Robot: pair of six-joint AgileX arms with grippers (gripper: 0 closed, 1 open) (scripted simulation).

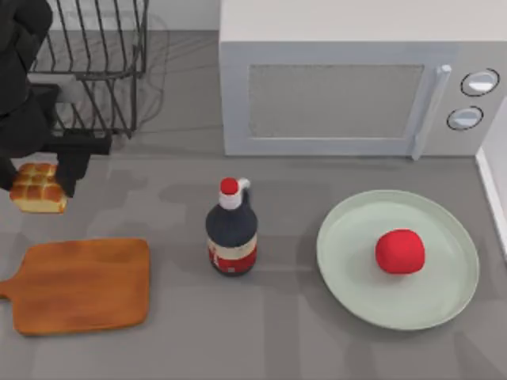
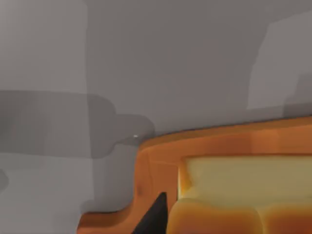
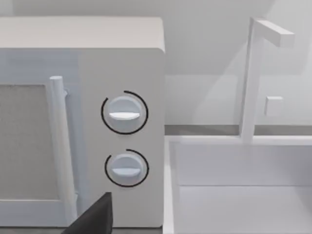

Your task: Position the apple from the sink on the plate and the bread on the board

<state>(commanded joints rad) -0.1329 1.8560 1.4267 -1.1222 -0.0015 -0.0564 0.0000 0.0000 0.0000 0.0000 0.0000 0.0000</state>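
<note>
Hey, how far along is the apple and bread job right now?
Done: the apple sits on the plate. In hand: the left gripper carries the bread above the table, just beyond the board. Left: setting the bread down on the board. The right gripper faces the microwave and sink.

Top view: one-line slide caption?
Left end effector carries the bread above the table beside the board; the apple sits on the plate.
</note>
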